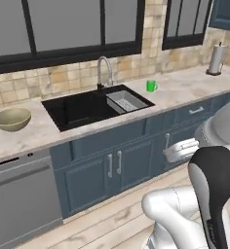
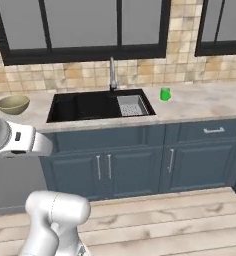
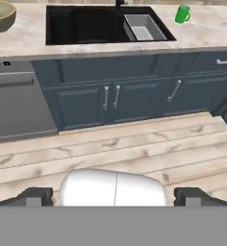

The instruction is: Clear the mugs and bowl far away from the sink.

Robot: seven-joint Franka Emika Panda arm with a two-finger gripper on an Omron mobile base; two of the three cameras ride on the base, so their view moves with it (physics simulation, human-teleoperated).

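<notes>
The claw (image 3: 113, 196), spread wide and empty, hangs over the floor, well short of the green mug (image 3: 182, 14) and olive bowl (image 3: 0, 14) flanking the black sink (image 3: 86, 26) on the surface (image 3: 19, 41) (seemingly nothing cleared).

On the light stone table (image 1: 185, 90) the black sink (image 1: 87, 109) lies in the middle, with the olive-tan bowl (image 1: 11, 119) well apart on its left and the green mug (image 1: 151, 86) near its right, just beyond the grey drainer tray (image 1: 125, 101).
</notes>
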